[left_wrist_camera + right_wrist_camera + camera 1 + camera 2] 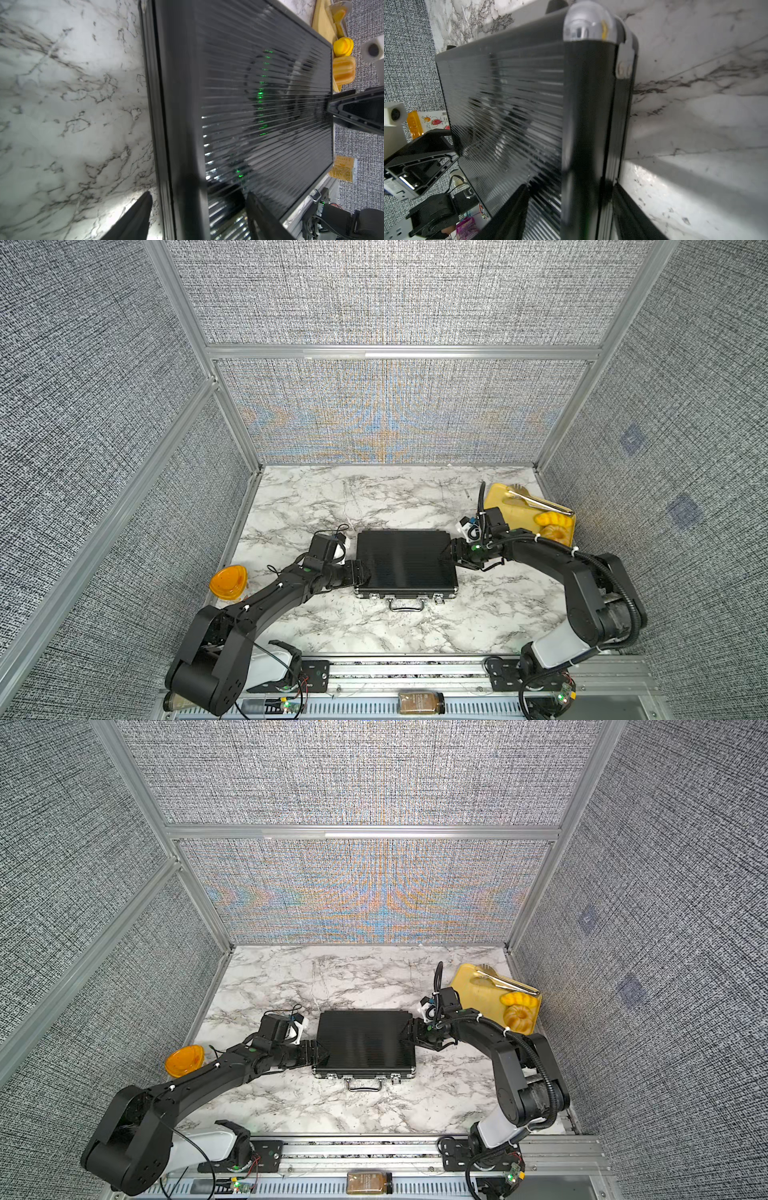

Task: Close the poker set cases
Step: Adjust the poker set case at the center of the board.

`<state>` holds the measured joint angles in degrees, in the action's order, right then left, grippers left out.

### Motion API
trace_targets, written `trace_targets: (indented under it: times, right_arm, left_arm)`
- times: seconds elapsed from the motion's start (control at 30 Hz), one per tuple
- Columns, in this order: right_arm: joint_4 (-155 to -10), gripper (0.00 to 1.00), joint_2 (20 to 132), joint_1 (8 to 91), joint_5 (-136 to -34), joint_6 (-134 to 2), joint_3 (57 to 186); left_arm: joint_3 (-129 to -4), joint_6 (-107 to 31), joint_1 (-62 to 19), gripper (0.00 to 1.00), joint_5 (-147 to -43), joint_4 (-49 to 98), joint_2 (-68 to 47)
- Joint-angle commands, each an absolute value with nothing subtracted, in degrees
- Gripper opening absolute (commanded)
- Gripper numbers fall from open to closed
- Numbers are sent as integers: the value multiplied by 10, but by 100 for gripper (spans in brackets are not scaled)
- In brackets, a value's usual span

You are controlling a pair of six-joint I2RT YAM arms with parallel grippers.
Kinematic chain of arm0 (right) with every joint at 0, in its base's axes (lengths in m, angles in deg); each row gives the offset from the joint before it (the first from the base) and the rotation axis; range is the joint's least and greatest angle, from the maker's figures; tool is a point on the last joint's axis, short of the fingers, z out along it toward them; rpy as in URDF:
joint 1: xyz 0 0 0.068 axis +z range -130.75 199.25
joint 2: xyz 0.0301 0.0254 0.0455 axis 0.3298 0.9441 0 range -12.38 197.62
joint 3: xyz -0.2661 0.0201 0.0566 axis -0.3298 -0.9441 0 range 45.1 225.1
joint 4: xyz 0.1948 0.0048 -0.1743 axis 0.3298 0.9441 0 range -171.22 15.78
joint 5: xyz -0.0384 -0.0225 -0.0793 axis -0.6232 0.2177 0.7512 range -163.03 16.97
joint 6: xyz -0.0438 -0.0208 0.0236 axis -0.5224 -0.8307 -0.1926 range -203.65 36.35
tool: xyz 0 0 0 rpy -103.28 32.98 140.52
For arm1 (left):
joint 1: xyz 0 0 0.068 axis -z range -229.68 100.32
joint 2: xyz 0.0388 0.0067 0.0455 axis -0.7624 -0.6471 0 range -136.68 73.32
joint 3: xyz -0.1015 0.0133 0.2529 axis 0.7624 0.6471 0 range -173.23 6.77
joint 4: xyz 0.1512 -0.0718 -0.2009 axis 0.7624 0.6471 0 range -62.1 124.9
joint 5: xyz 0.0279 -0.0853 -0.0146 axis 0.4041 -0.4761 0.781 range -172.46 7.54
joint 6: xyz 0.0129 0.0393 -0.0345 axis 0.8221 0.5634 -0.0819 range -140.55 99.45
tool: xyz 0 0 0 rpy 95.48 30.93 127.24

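Both top views: poker case (405,564) lid down; left end effector (360,572), right end effector (445,558) parted astride side edges, gripping nothing, likely seating lid.

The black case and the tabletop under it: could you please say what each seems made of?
The case looks like glossy ribbed black panel, plastic or metal, with mirror-like reflections; its corner cap is shiny chrome-like metal. The tabletop looks like white marble with grey veins, possibly printed laminate.
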<state>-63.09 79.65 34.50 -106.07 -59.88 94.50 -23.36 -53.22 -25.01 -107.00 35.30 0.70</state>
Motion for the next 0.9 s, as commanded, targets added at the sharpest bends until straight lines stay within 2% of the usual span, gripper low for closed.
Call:
trace_targets:
  times: [0.0, 0.27, 0.47, 0.87]
  right_arm:
    - [-638, 62, 820, 364, -1050, -603, 940]
    - [-656, 50, 846, 391, -1075, -600, 956]
    - [-656, 49, 868, 400, -1083, -603, 977]
    - [-634, 49, 968, 420, -1102, -627, 1129]
  left_arm:
    - [-231, -536, -246, 70, -1066, 348, 4]
    - [-221, -546, -243, 62, -1055, 346, 2]
    - [-220, -554, -243, 60, -1035, 356, 4]
    - [-180, -593, -243, 58, -998, 372, 53]
